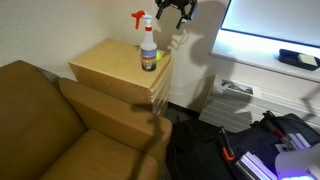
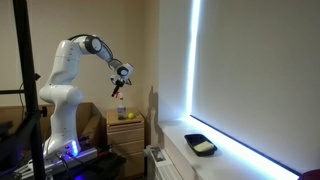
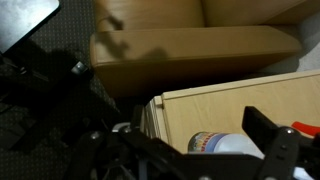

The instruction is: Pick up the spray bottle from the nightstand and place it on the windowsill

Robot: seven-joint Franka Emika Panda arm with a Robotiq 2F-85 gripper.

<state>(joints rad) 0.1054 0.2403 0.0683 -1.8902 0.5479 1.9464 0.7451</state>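
The spray bottle [image 1: 148, 50] stands upright near the nightstand [image 1: 112, 72] top's edge toward the windowsill [image 1: 262, 55]; a brown armchair [image 1: 50, 120] sits just beside an adjoining edge; the gripper [image 1: 172, 14] hangs just above the bottle, jaws spread wide, holding nothing; the label is unreadable; an exterior view alone shows the whole arm [image 2: 68, 70].
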